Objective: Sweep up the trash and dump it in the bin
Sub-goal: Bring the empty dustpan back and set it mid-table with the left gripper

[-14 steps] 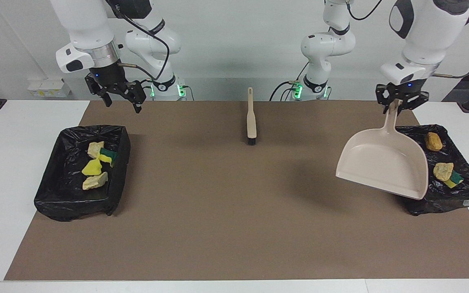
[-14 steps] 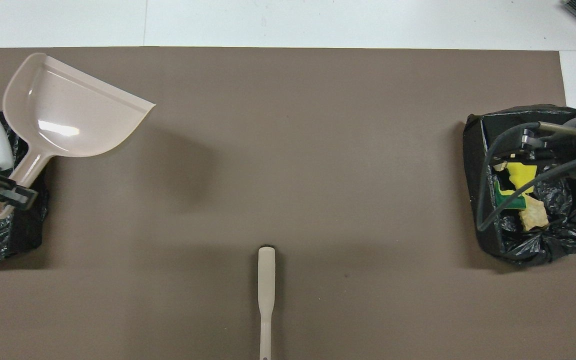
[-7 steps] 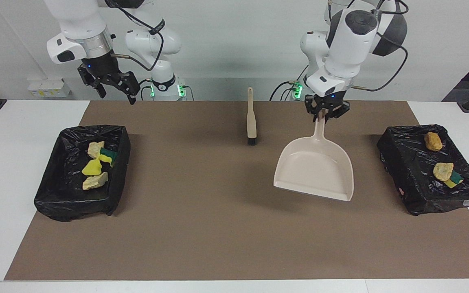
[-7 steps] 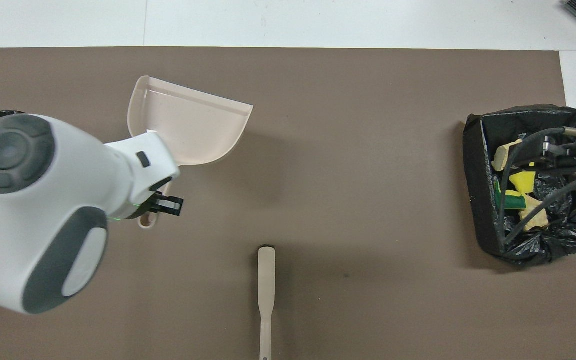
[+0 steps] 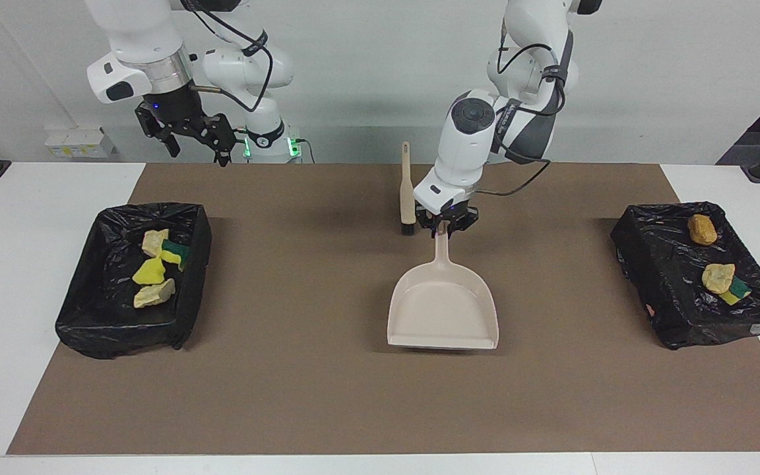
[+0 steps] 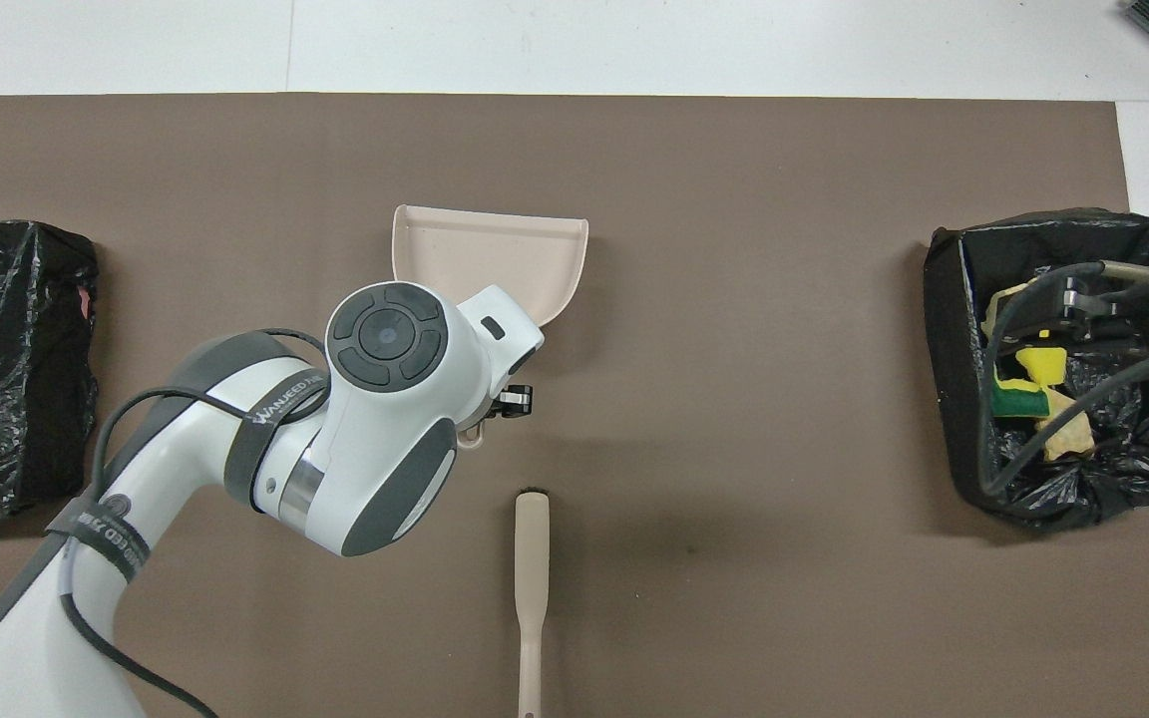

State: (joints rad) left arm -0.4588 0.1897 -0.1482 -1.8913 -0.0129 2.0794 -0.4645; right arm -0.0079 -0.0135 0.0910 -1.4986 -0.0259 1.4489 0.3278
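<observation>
Brown mat [image 5: 327, 396], "WANJEED" band on left arm [image 6: 280, 404]

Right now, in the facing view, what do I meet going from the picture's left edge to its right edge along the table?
Black-lined bin holding sponge scraps → brush → dustpan, its handle held by the left pincer → second black-lined bin with more scraps.

We saw two glossy white arms [image 5: 466, 142] with grey joint caps, black cables, black grippers [image 5: 185, 132] and green base lights.
</observation>
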